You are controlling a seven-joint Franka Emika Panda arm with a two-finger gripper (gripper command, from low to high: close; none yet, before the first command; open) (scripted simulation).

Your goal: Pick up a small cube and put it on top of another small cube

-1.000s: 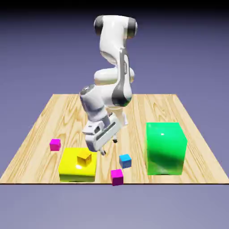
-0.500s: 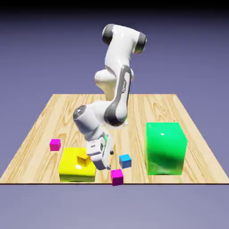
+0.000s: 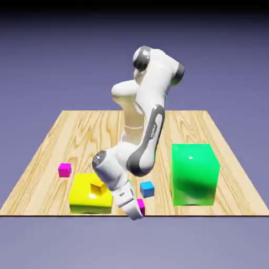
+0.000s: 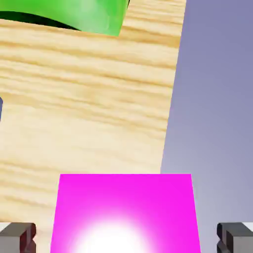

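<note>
One small magenta cube (image 3: pixel 141 203) sits at the table's front edge, mostly hidden by my hand in the exterior view. In the hand view this small cube (image 4: pixel 126 212) fills the lower middle, between my two grey fingertips (image 4: pixel 17 236). My gripper (image 3: pixel 135 211) (image 4: pixel 126 238) is down around it, open, with a narrow gap showing on each side of the cube. The other small magenta cube (image 3: pixel 64 169) rests alone near the exterior view's left edge of the table.
A flat yellow block (image 3: pixel 84 195) carries a small orange cube (image 3: pixel 97 187) just left of my hand. A small blue cube (image 3: pixel 147 188) lies close behind it. A large green block (image 3: pixel 195 174) (image 4: pixel 74 15) stands to the right. The table's front edge (image 4: pixel 168 138) runs beside the cube.
The arm has swung forward and down from above the yellow block to the front magenta cube. The hand now sits low over that cube at the table's edge.
</note>
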